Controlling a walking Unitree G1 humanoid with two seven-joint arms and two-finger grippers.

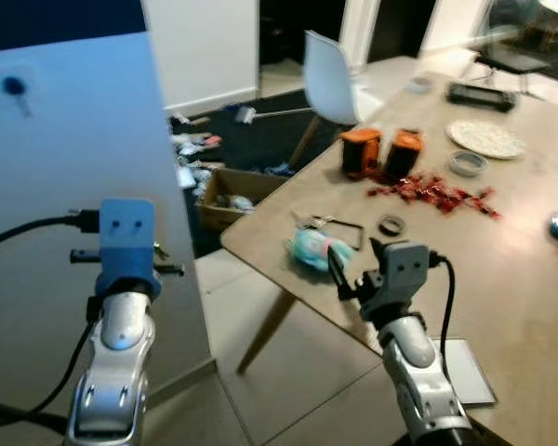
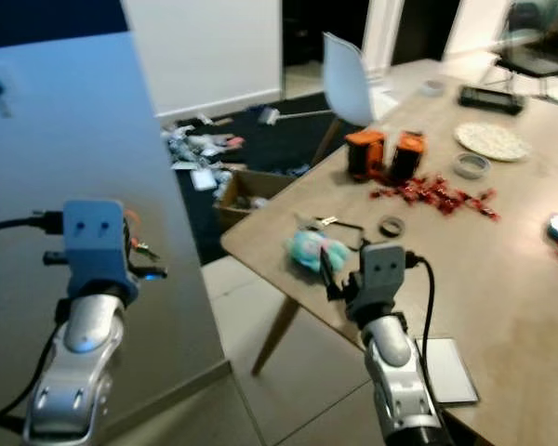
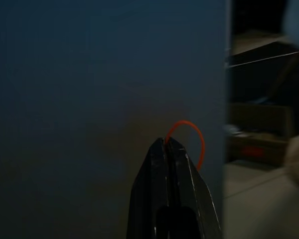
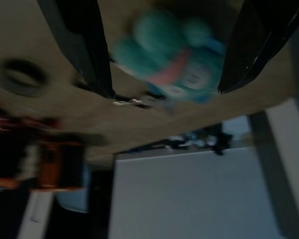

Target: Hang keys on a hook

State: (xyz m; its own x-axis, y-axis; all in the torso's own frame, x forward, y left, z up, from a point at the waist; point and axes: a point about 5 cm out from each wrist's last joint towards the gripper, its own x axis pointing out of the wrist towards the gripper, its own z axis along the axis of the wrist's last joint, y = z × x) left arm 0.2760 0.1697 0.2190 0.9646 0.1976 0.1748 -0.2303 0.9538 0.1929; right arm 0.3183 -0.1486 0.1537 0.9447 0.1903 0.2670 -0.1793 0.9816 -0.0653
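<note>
Left tool (image 3: 172, 149) raised before a pale blue-grey panel (image 1: 65, 186), fingers pressed together and pinching a thin orange ring (image 3: 189, 137). Ring judged to be the key loop; small metal bits, probably the keys (image 2: 141, 249), glimpsed beside the same wrist in the right eye view, too small to confirm. 2 small dark hooks (image 1: 15, 88) seen high on the panel, above the tool and toward the robot's left, well apart from the ring.

Right tool (image 1: 353, 269) held low over the near corner of the wooden surface (image 1: 502, 269), fingers spread wide, hovering just above a turquoise plush toy (image 1: 312, 249) without touching it. Farther along the surface: 2 orange and black objects (image 1: 381, 153), scattered red pieces (image 1: 428, 193), a pale plate (image 1: 485, 139). White chair (image 1: 330, 79) beyond, cardboard box (image 1: 232, 195) and clutter on the floor.

Step in hand, judged: carrying the ring to a hook. Next move likely called for: lifting the left tool up and leftward, bringing the open loop over a hook tip, then releasing. Dark, close wrist view; hook alignment hard to judge.
</note>
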